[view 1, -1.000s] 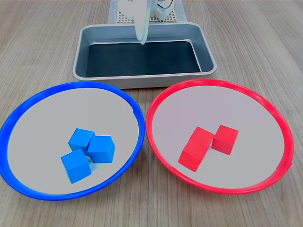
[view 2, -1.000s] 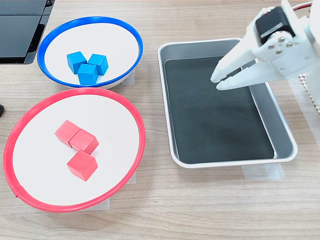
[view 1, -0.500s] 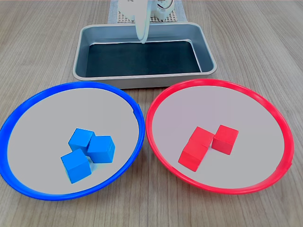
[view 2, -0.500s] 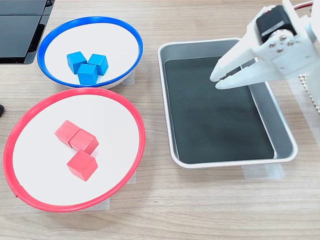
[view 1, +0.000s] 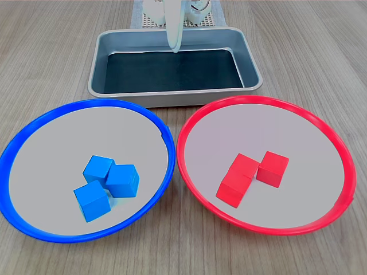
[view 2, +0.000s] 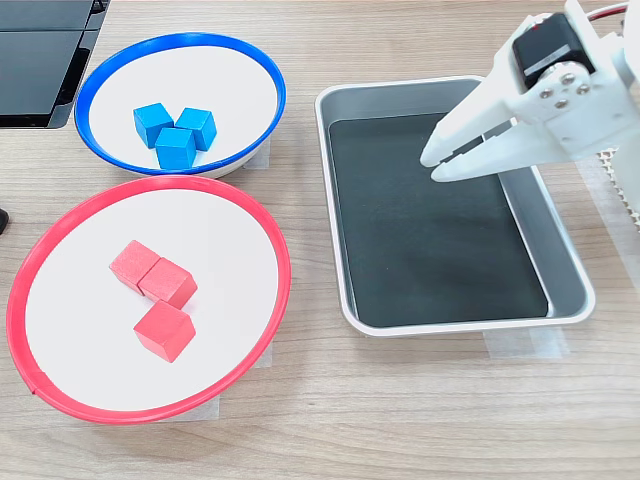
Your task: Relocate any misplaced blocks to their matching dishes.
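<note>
In both exterior views the blue-rimmed dish (view 1: 86,103) (view 2: 180,40) holds three blue cubes (view 1: 109,183) (view 2: 175,135) clustered together. The red-rimmed dish (view 1: 264,100) (view 2: 150,182) beside it holds three red cubes (view 1: 252,175) (view 2: 155,295). Each dish holds only cubes of its own colour. My white gripper (view 1: 174,48) (view 2: 432,163) hangs above the grey metal tray (view 1: 172,94) (view 2: 460,325), far from both dishes. Its fingertips meet and nothing is held between them.
The tray has a dark bare floor and stands between the arm's base (view 1: 172,17) and the two dishes. A black flat object (view 2: 40,50) lies at the second exterior view's top left. Wooden tabletop surrounds everything.
</note>
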